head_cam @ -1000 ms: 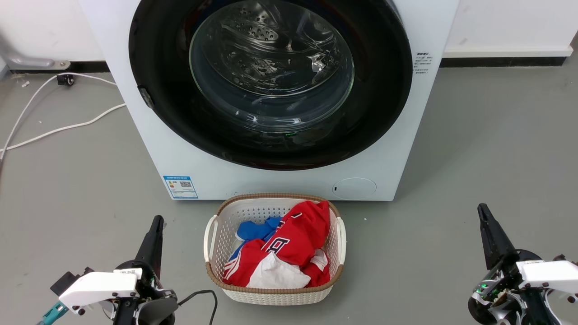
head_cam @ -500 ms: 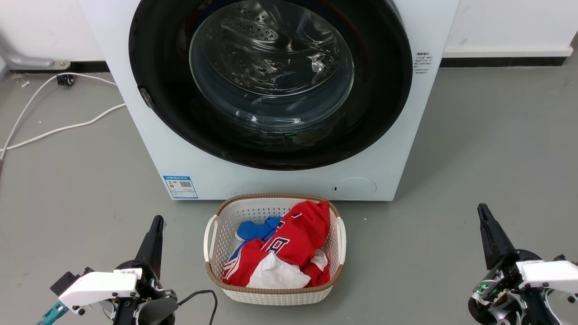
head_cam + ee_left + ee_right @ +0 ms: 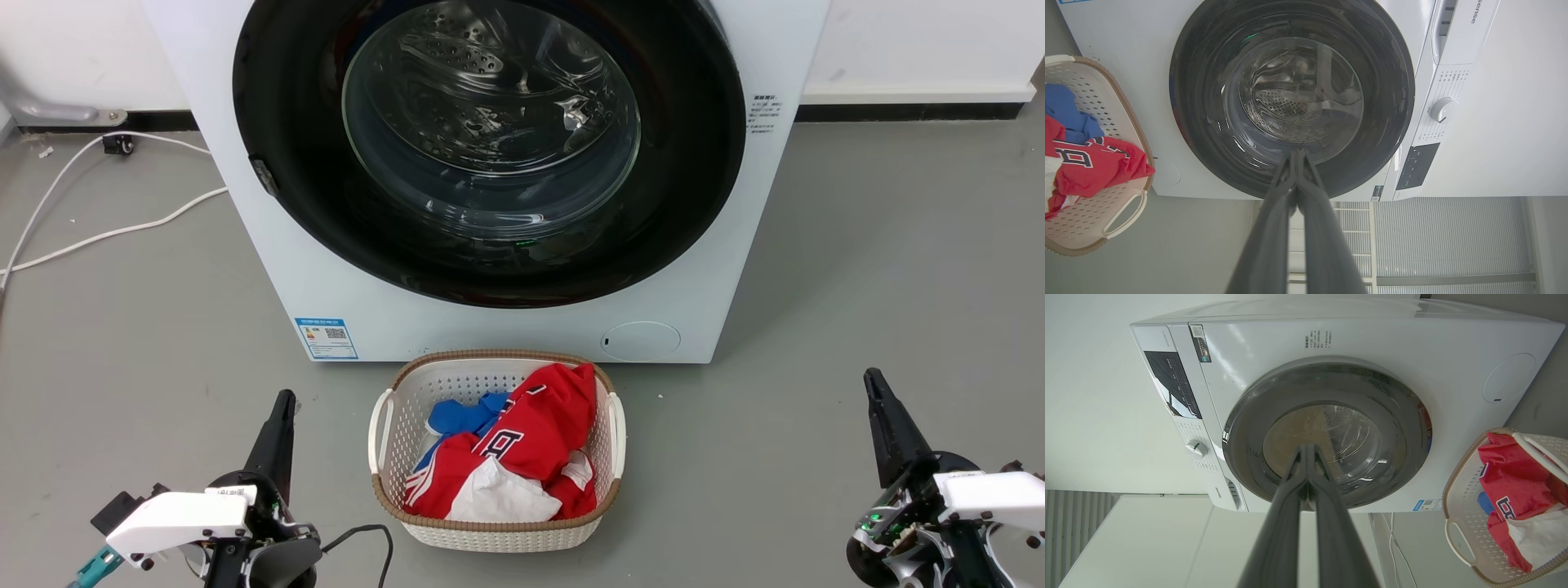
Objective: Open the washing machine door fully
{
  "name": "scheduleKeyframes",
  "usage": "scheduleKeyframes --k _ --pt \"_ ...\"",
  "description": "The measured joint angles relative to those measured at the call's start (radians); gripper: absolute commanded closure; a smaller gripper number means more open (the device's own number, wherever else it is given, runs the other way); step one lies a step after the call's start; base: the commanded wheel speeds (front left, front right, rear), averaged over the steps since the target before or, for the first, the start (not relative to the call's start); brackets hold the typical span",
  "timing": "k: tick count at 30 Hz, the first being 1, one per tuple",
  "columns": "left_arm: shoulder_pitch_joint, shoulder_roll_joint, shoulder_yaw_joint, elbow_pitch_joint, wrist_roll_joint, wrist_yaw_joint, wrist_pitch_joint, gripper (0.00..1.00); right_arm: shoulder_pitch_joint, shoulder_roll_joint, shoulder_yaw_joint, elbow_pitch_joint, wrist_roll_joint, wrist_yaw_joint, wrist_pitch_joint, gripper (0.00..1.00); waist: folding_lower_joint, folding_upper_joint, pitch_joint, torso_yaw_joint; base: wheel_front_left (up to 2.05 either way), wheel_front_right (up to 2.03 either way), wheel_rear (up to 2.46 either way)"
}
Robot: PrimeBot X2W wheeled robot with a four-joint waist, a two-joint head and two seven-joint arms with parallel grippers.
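Where the washer (image 3: 326,269) stands, a basket (image 3: 490,535) holds clothes (image 3: 539,433).

Left tool (image 3: 285,400), right tool (image 3: 872,377): dark tapered fingers (image 3: 273,445), white housings (image 3: 175,516); black cable (image 3: 359,532) left.

Head view's top edge crops the washing machine door (image 3: 490,147).

Glossy black washing machine door (image 3: 286,163) flush against white washing machine (image 3: 490,327)
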Motion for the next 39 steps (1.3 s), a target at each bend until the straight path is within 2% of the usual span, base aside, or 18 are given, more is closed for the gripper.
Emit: scheduleKeyframes --k 6,7,14,22,37,39 --pt "0.0 0.0 0.0 0.0 0.0 0.0 0.0 1.0 0.0 0.001 -0.001 0.0 0.0 0.0 0.0 1.0 0.0 0.0 0.0 0.0 0.0 0.0 0.0" --pt "0.002 0.0 0.0 0.004 0.0 0.0 0.0 0.0 0.002 0.001 -0.001 0.003 0.0 0.0 0.0 0.0 0.0 0.0 0.0 0.0 0.0 0.0 0.0" --pt "0.026 -0.004 -0.034 0.018 0.002 0.001 -0.02 0.0 0.031 0.005 0.01 0.009 -0.001 0.0 -0.02 0.0 0.0 0.0 0.0 0.0 0.0 0.0 0.0" --pt "0.026 -0.002 -0.092 -0.02 0.082 0.001 -0.072 0.0 0.045 0.002 0.042 -0.027 -0.079 0.0 -0.068 0.0 0.0 0.0 -0.001 -0.001 0.0 0.0 0.0" --pt "0.027 0.001 -0.133 -0.097 0.393 0.001 -0.128 0.0 0.056 -0.017 0.068 -0.076 -0.408 0.0 -0.125 0.0 0.0 0.0 -0.004 0.001 0.0 0.0 0.0" --pt "0.027 0.005 -0.147 -0.114 0.461 0.001 -0.141 0.0 0.062 -0.017 0.069 -0.086 -0.488 0.0 -0.134 0.0 0.0 0.0 -0.005 0.001 0.0 0.0 0.0"
